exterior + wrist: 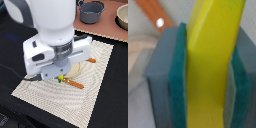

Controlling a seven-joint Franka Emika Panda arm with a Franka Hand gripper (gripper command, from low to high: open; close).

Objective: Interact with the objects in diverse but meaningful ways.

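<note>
Clearly the gripper (210,75) is closed on the yellow banana (210,60): in the wrist view its two grey fingers (160,80) with green pads (177,85) press against the banana from both sides, the gap between them just as wide as the fruit. In the exterior view only a small spot of yellow and green shows beneath the white hand, at the gripper (60,78), low over the cloth (95,95).

The arm (50,20) comes down from the upper part of the exterior view, its wrist pointed nearly straight at the table, and its bulk hides much of the middle of the cloth.

Just beside the gripper, toward the exterior view's right, lies an orange stick-shaped piece (76,84) on the cloth; the wrist view shows an orange bar (150,17) with a shiny spot, close behind the fingers. A second small orange piece (91,60) lies farther off on the cloth. A pale rounded shape (77,70) rests on the cloth under the hand, partly hidden.

Well apart, at the far side, the dark grey two-handled pot (92,11) stands on a tan surface (107,27), and a pale bowl (122,17) sits at the exterior view's right edge.
</note>
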